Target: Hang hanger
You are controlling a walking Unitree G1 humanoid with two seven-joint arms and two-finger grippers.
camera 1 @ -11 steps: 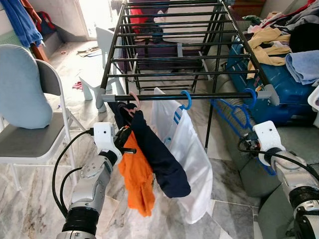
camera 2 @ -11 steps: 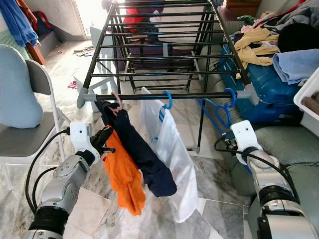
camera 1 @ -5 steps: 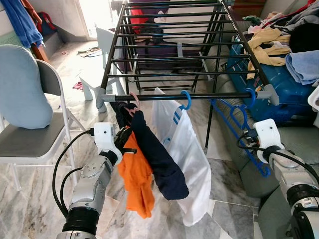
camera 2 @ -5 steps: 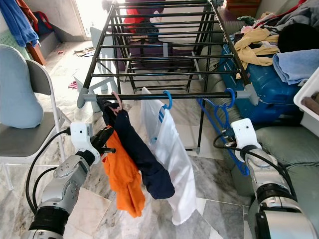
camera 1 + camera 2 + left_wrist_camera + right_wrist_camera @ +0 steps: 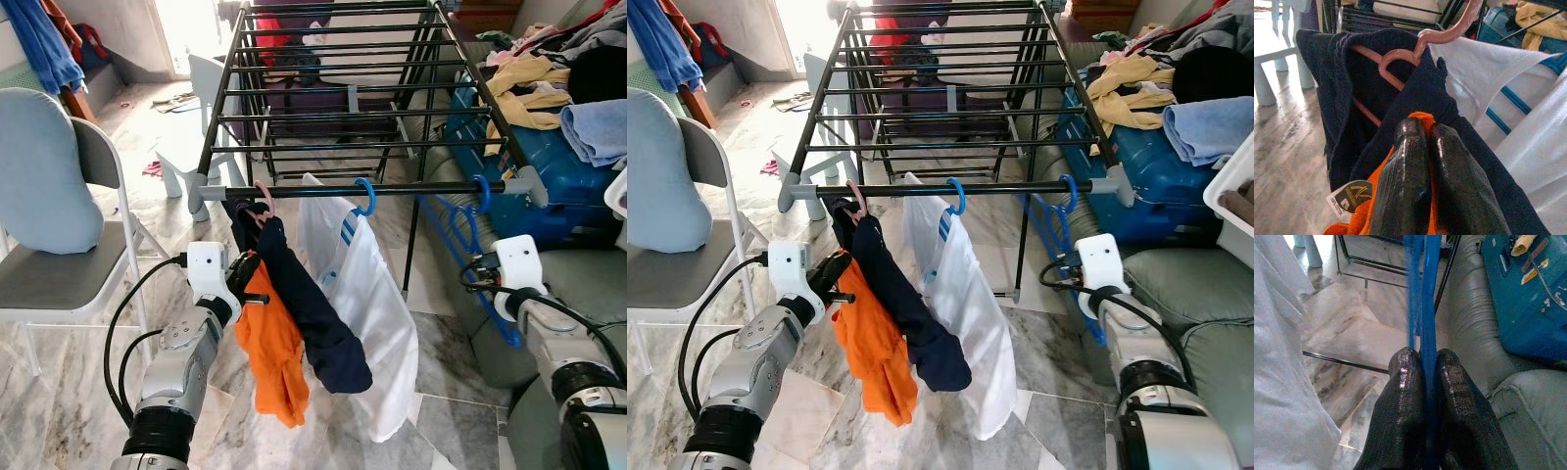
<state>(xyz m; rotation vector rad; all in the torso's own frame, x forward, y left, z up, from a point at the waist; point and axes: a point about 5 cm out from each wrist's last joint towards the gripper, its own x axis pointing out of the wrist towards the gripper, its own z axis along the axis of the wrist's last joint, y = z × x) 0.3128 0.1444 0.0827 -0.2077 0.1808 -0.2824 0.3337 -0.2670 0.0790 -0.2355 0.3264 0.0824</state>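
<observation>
A: Item one, right gripper point(image 5: 1425, 382). Condition?

B: Fingers pressed together on the lower bar of a bare blue hanger point(image 5: 468, 220). The hook of that hanger is over the front rail point(image 5: 392, 188) of the black drying rack point(image 5: 333, 88), near the rail's right end. The grip low on the frame looks meant to steady the hanger while the hook seats.

A: Item two, left gripper point(image 5: 1422, 147).

B: Fingers closed, pinching the orange garment point(image 5: 272, 357) where it meets the navy garment point(image 5: 309, 308). The navy one hangs from a pink hanger point(image 5: 1415, 54) whose hook is on the same rail, towards its left end. Probably held to keep the load from swinging.

A: Other entries on the rail?

B: A white garment with blue stripes point(image 5: 367, 294) on a second blue hook point(image 5: 365, 195), between the other two hangers.

A: Surroundings?

B: A grey folding chair point(image 5: 59, 255) to the left; a blue suitcase point(image 5: 549, 176) piled with clothes to the right.

A: Anything not verifiable?

B: Whether the orange piece has its own hanger: cloth covers it. The bare hanger's lower frame is partly behind the right wrist. How firmly either hook sits cannot be judged.
</observation>
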